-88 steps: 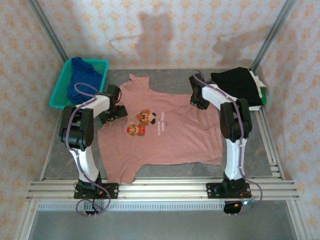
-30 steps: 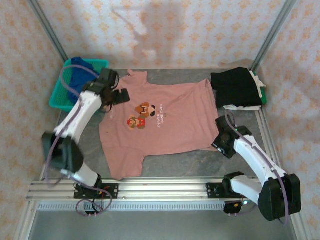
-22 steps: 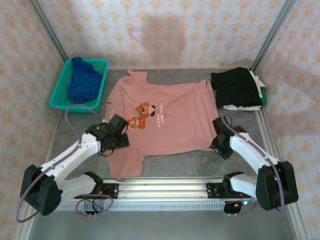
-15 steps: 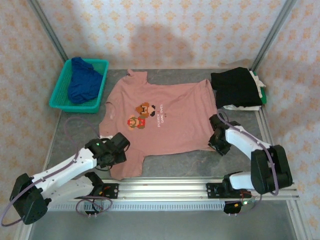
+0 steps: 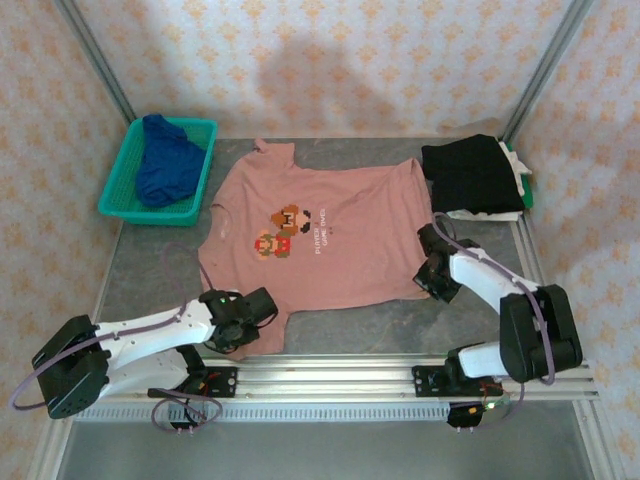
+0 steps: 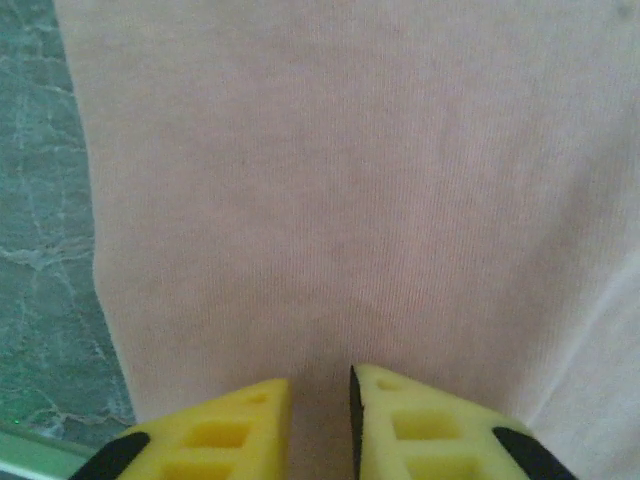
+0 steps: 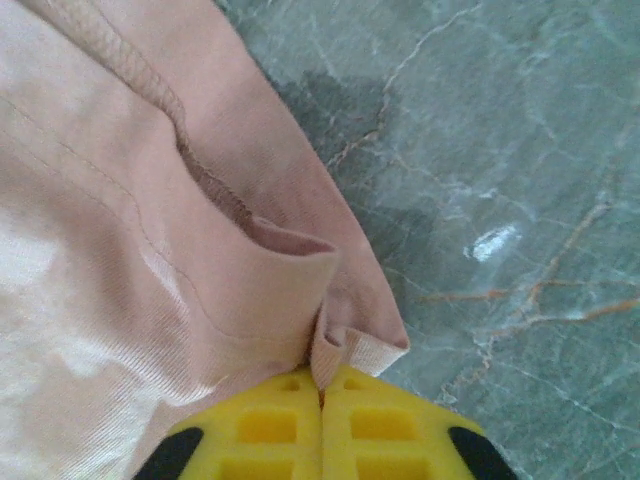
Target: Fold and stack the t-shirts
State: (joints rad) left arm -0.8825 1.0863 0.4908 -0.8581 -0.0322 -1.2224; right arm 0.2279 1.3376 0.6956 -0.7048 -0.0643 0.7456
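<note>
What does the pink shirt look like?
The pink shirt is soft cloth, spread flat and face up on the grey table, with a small pixel-picture print on its chest. Its sleeves are on the left side. The right hand pinches its near right hem corner, which is bunched. The left hand sits over its near sleeve, fingers nearly together.

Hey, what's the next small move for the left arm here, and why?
Likely close the fingers of the left gripper on the pink t-shirt: they sit slightly apart over flat cloth, while the right gripper is shut on a corner of it.
</note>
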